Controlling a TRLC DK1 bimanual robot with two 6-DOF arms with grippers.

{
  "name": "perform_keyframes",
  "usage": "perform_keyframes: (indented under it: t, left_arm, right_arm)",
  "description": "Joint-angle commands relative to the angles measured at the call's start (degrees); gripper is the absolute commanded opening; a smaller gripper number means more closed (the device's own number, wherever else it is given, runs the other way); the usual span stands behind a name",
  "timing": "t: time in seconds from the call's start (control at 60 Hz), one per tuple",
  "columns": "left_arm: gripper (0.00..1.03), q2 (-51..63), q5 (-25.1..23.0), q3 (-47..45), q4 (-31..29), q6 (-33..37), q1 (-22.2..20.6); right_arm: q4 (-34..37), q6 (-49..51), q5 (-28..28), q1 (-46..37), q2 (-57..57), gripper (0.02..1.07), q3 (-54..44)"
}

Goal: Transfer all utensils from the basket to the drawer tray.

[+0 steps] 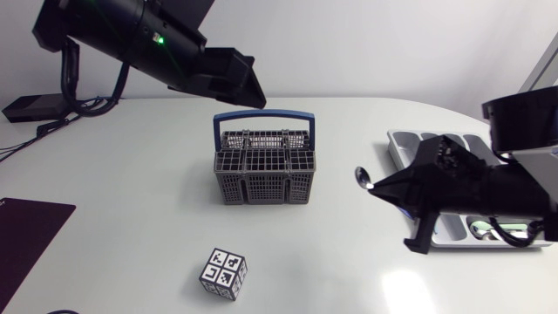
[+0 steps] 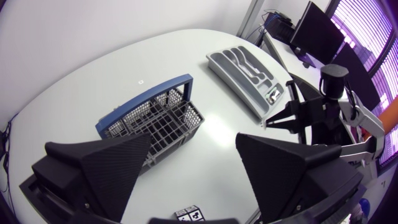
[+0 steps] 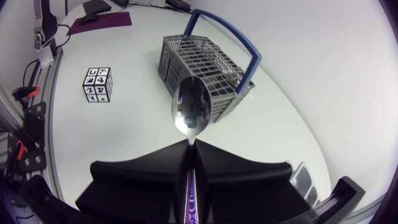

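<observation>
White rounded table (image 1: 131, 192), dark mat (image 1: 26, 234) at corner

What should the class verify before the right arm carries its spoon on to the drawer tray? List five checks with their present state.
1. Spoon gripped from both sides by right gripper: ok.
2. Spoon clear of basket: ok, apart to its side.
3. Free slot in drawer tray: cannot tell, the right arm hides much of it.
4. Left gripper out of the path: ok, open, away from the tray.
5. Basket emptied: cannot tell; no utensil shows inside.
</observation>
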State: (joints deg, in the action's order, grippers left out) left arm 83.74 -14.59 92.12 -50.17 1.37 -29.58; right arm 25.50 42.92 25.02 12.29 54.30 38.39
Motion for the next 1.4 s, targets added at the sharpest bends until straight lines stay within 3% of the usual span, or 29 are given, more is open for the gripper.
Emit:
perform_keyframes:
  t: [0.0,0.2,0.3,0.65,1.05,1.3,1.383]
  left_arm:
    - [0.98,-2.45,1.05,-3.35,1.48,1.27,1.19]
    - [0.98,-6.05,5.54,-9.76,6.84,3.03,1.99]
    - [0.98,-7.02,5.54,-11.61,7.46,3.38,3.13]
    - [0.98,-10.44,8.79,-17.67,9.04,4.79,8.05]
    - [0.98,-14.40,15.91,-24.09,10.27,5.93,9.90]
    - [0.98,-19.76,17.05,-29.54,14.58,5.93,10.86]
    - [0.98,-21.78,17.49,-31.30,15.46,5.58,11.21]
  right_arm:
    - [3.68,8.94,3.72,-7.55,-1.04,0.07,-1.39]
    - [13.00,28.45,11.37,-26.01,3.88,0.07,-0.42]
    - [15.55,37.42,12.78,-34.00,9.15,0.07,0.81]
    - [19.50,62.64,11.81,-54.22,29.63,0.07,12.85]
    - [21.26,79.34,1.09,-60.81,44.05,0.08,23.13]
    - [15.02,80.13,-3.57,-58.44,45.45,0.09,20.67]
    - [13.79,80.13,-3.75,-58.09,45.28,0.16,20.06]
